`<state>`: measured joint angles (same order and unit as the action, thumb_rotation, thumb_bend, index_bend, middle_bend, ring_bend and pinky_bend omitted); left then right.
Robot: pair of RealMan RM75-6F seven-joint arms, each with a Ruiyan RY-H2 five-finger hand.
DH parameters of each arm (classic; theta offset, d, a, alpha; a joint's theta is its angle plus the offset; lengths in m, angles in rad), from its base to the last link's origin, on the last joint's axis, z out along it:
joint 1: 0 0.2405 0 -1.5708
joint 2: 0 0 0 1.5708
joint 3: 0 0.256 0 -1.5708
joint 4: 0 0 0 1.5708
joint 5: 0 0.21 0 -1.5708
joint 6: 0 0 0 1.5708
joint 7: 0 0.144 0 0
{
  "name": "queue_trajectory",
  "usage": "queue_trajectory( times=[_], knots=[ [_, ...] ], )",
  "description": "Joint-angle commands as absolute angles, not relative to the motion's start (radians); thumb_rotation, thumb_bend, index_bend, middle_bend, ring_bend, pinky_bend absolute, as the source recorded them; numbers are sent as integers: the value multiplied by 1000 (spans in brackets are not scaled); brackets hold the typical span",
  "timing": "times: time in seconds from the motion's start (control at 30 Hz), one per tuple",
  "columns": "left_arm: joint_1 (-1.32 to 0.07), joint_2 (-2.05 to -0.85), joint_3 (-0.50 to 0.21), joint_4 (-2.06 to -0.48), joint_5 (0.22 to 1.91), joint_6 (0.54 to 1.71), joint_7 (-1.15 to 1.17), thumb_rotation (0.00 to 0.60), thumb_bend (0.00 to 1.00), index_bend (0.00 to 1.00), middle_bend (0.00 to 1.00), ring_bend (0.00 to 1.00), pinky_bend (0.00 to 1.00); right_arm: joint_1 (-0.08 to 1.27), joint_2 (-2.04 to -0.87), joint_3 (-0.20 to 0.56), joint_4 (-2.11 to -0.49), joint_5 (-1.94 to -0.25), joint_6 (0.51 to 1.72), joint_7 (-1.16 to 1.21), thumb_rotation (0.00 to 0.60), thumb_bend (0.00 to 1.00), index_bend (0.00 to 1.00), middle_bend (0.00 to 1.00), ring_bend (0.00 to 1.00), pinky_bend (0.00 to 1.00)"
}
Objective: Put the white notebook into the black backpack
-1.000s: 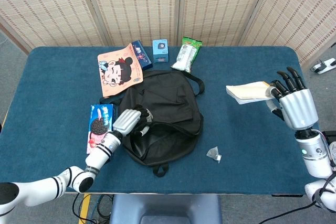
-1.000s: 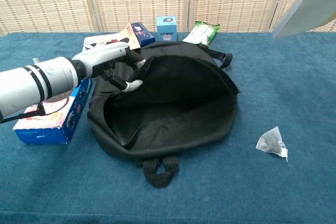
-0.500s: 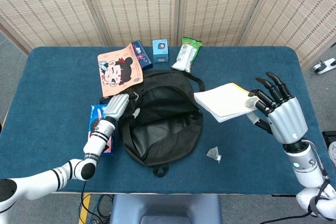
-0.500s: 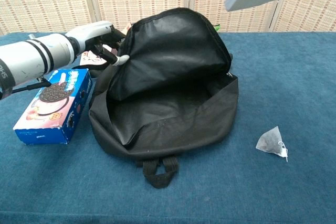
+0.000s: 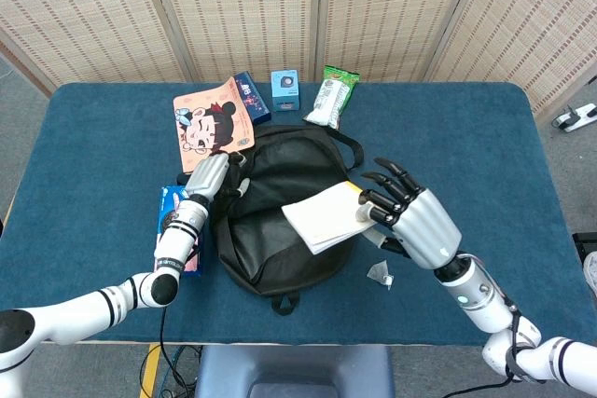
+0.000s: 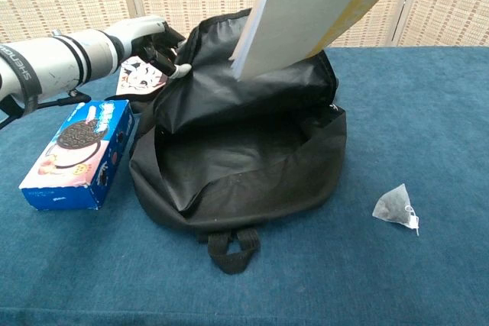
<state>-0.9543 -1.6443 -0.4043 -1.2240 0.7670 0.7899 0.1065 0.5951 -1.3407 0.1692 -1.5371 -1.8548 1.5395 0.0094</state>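
The black backpack (image 5: 280, 221) (image 6: 244, 150) lies open in the middle of the table, its mouth facing the front. My left hand (image 5: 207, 174) (image 6: 149, 40) grips the upper flap at its left edge and holds it lifted. The white notebook (image 5: 324, 217) (image 6: 306, 13) hangs tilted above the bag's opening, its lower corner pointing down toward the mouth. My right hand (image 5: 410, 221) holds it by its right edge; in the chest view only a sliver of that hand shows at the top right.
A blue cookie box (image 5: 179, 226) (image 6: 76, 154) lies left of the bag. A small tea bag (image 5: 380, 273) (image 6: 396, 205) sits to the right front. A cartoon pouch (image 5: 213, 124), a blue box (image 5: 285, 89) and a green snack pack (image 5: 332, 97) line the back.
My right hand has carried the notebook leftward, from beside the bag to over its opening. My left hand keeps the flap raised.
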Motion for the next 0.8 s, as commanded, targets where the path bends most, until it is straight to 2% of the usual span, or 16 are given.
queue_trajectory(
  times=[0.03, 0.53, 0.8],
  knots=[
    [-970, -1634, -413, -1228, 739, 788, 127, 600, 483, 752, 351, 289, 124, 628, -1390, 152, -1510, -1862, 1491, 13, 600, 435, 788, 481, 240, 142],
    [-997, -1582, -442, -1264, 584, 780, 162, 600, 483, 753, 351, 289, 124, 715, -1582, 102, -1297, -1889, 1371, -52, 600, 435, 788, 480, 240, 142],
    [-995, -1552, -426, -1301, 567, 783, 170, 600, 483, 753, 351, 289, 124, 727, -1661, 68, -1184, -1895, 1357, -80, 600, 435, 788, 480, 240, 142]
  ],
)
